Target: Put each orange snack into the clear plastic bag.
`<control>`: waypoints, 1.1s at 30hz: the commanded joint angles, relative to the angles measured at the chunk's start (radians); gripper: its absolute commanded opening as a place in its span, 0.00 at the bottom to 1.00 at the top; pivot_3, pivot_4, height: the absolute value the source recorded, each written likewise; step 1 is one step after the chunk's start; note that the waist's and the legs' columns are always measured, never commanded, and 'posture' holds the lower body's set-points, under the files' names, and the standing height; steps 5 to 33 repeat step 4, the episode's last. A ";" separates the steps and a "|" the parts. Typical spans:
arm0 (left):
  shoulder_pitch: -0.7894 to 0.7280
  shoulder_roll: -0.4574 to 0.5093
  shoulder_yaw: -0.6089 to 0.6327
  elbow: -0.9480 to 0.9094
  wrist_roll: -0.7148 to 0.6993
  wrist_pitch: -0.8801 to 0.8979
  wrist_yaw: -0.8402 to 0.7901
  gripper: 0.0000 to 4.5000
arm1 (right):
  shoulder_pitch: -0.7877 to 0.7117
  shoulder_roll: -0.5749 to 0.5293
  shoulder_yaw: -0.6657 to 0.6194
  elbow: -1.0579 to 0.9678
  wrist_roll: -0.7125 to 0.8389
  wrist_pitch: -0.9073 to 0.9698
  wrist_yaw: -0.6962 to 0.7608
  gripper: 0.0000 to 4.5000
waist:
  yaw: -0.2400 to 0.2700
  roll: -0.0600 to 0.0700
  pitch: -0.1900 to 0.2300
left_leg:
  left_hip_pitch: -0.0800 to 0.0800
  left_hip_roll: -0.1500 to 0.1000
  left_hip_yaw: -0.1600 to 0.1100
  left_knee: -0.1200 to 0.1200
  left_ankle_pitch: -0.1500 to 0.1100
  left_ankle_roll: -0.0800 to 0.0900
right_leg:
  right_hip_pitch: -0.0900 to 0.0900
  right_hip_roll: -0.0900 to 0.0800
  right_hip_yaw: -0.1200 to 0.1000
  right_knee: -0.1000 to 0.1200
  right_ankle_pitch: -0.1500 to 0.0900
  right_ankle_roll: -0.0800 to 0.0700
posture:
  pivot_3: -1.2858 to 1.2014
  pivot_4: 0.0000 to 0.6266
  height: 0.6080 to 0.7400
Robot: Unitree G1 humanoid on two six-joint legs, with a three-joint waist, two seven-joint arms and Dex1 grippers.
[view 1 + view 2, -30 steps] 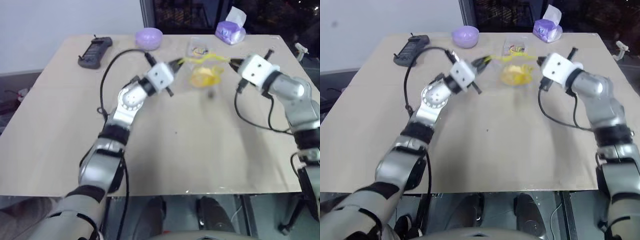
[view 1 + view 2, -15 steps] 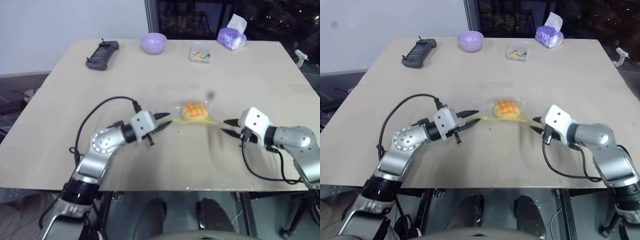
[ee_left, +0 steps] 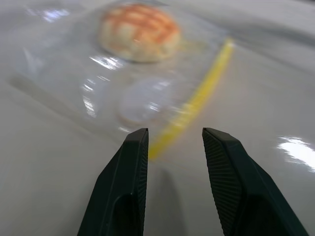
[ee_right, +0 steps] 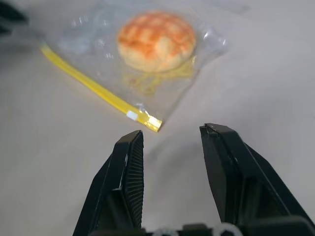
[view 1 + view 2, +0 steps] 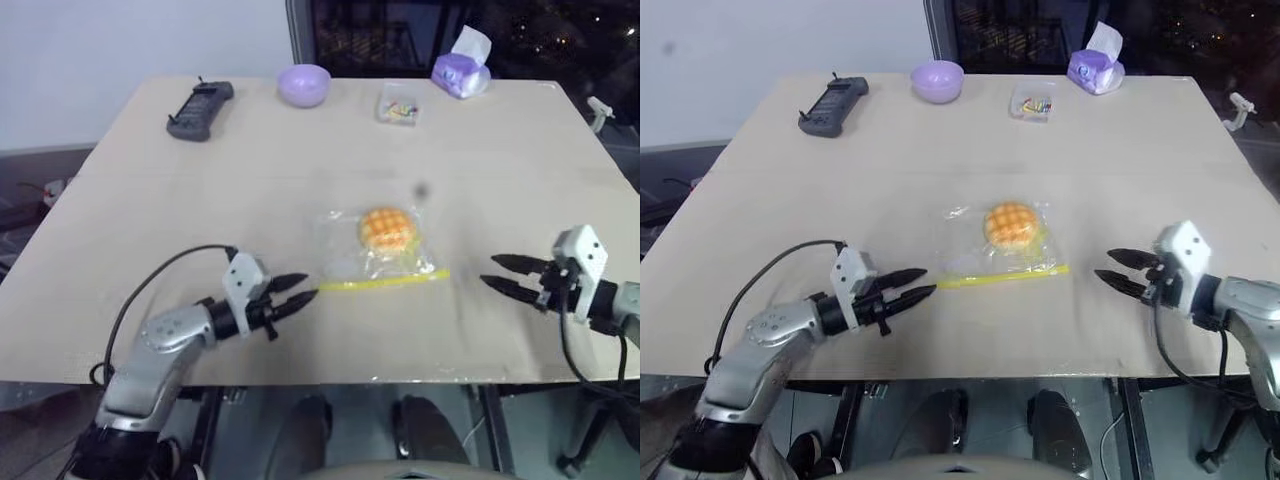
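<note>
Overhead, both spread-open, empty grippers, left (image 5: 303, 289) and right (image 5: 494, 273), flank the clear plastic bag (image 5: 375, 252); wrist views reveal the orange snack (image 4: 156, 41) inside.

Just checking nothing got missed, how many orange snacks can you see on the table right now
1. The orange snack lies inside the clear plastic bag near the middle of the table, between the two open grippers. No others are visible.

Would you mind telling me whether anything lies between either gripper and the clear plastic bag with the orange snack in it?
Nothing visible does. The clear plastic bag lies flat on the table with the orange snack inside it. Bare tabletop separates its yellow seal strip from the open left gripper on one side and the open right gripper on the other.
</note>
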 commanded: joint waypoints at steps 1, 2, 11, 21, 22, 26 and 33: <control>0.030 0.025 0.094 -0.066 -0.084 0.050 -0.007 0.41 | 0.026 -0.009 -0.067 0.009 0.058 -0.002 0.036 0.44 | 0.002 0.000 0.000 | 0.000 0.000 0.000 0.000 0.000 0.000 | 0.000 0.000 0.000 0.000 0.000 0.000 | 0.52 0.24 1.00; 0.043 0.030 0.114 -0.069 -0.088 0.052 -0.007 0.41 | 0.035 -0.012 -0.073 0.013 0.065 -0.005 0.043 0.44 | 0.003 0.000 0.000 | 0.000 0.000 0.000 0.000 0.000 0.000 | 0.000 0.000 0.000 0.000 0.000 0.000 | 0.52 0.24 1.00; 0.058 0.033 0.141 -0.072 -0.079 0.039 -0.003 0.41 | 0.043 -0.013 -0.081 0.022 0.076 -0.008 0.054 0.44 | 0.003 0.000 0.000 | 0.000 0.000 0.000 0.000 0.000 0.000 | 0.000 0.000 0.000 0.000 0.000 0.000 | 0.52 0.24 1.00; 0.058 0.033 0.141 -0.072 -0.079 0.039 -0.003 0.41 | 0.043 -0.013 -0.081 0.022 0.076 -0.008 0.054 0.44 | 0.003 0.000 0.000 | 0.000 0.000 0.000 0.000 0.000 0.000 | 0.000 0.000 0.000 0.000 0.000 0.000 | 0.52 0.24 1.00; 0.058 0.033 0.141 -0.072 -0.079 0.039 -0.003 0.41 | 0.043 -0.013 -0.081 0.022 0.076 -0.008 0.054 0.44 | 0.003 0.000 0.000 | 0.000 0.000 0.000 0.000 0.000 0.000 | 0.000 0.000 0.000 0.000 0.000 0.000 | 0.52 0.24 1.00; 0.058 0.033 0.141 -0.072 -0.079 0.039 -0.003 0.41 | 0.043 -0.013 -0.081 0.022 0.076 -0.008 0.054 0.44 | 0.003 0.000 0.000 | 0.000 0.000 0.000 0.000 0.000 0.000 | 0.000 0.000 0.000 0.000 0.000 0.000 | 0.52 0.24 1.00; 0.058 0.033 0.141 -0.072 -0.079 0.039 -0.003 0.41 | 0.043 -0.013 -0.081 0.022 0.076 -0.008 0.054 0.44 | 0.003 0.000 0.000 | 0.000 0.000 0.000 0.000 0.000 0.000 | 0.000 0.000 0.000 0.000 0.000 0.000 | 0.52 0.24 1.00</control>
